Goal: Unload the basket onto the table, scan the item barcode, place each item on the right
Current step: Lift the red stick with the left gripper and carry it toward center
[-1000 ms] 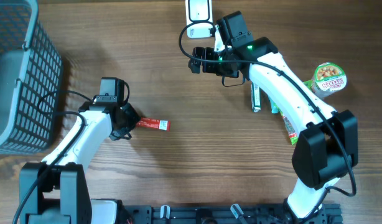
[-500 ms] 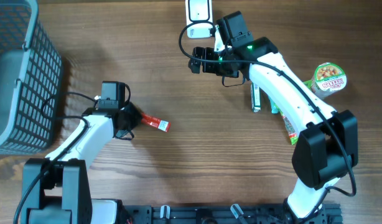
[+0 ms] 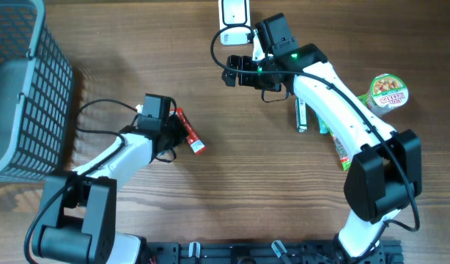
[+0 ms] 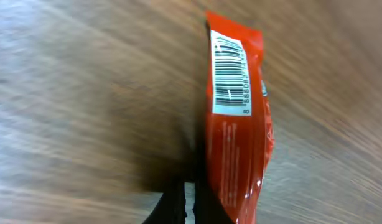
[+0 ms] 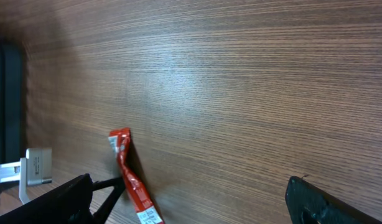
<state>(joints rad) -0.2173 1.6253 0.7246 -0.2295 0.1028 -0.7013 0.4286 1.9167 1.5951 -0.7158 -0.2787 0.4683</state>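
Wooden table [image 3: 232,198] — red packet [image 4: 237,124] lying against shut left claw [image 4: 192,202] — right claw [image 3: 238,72] spread wide.

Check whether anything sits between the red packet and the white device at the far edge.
Only bare table lies between them. The red packet is against the left gripper; the open right gripper hangs close beside the white device, near that path.

Brown wooden table [image 3: 240,191] is open ahead of the left fingers [image 4: 173,208], past the red plastic snack packet [image 3: 190,132]. Grey plastic mesh basket [image 3: 27,88] blocks well behind them.
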